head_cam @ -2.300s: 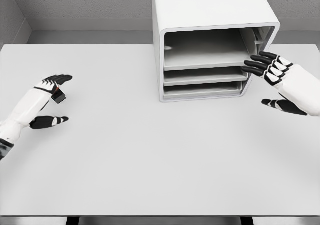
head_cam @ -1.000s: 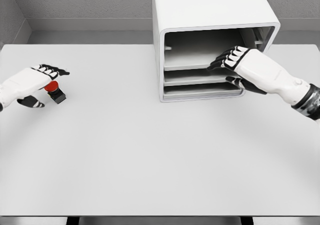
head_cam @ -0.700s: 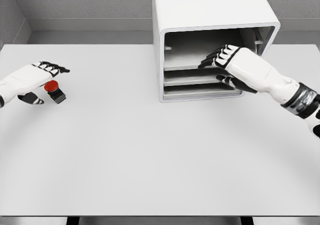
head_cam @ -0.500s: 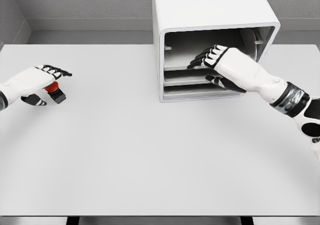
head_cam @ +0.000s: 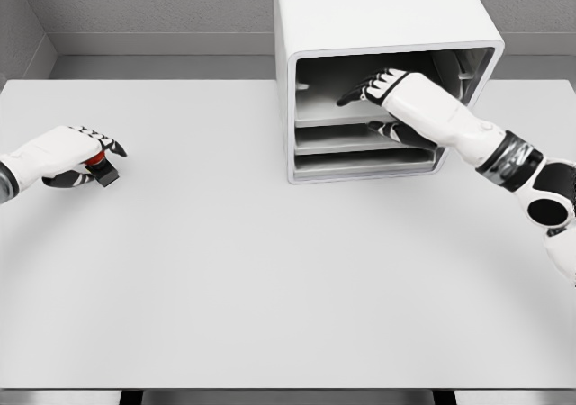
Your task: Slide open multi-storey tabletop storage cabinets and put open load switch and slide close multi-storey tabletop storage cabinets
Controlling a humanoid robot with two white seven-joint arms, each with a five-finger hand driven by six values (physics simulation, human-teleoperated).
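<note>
At nine o'clock on the white table [head_cam: 270,279] we see our left hand [head_cam: 63,150] cupped over the load switch [head_cam: 99,168], fingers curled round it; only a sliver of its red button and its small black body at the fingertips shows. Farther off, at about one o'clock, stands the white storage cabinet [head_cam: 378,27], its three grey shelves open to us. Our right hand [head_cam: 396,94] reaches into the top tier, fingers spread and loose, thumb below its front edge, holding nothing.
</note>
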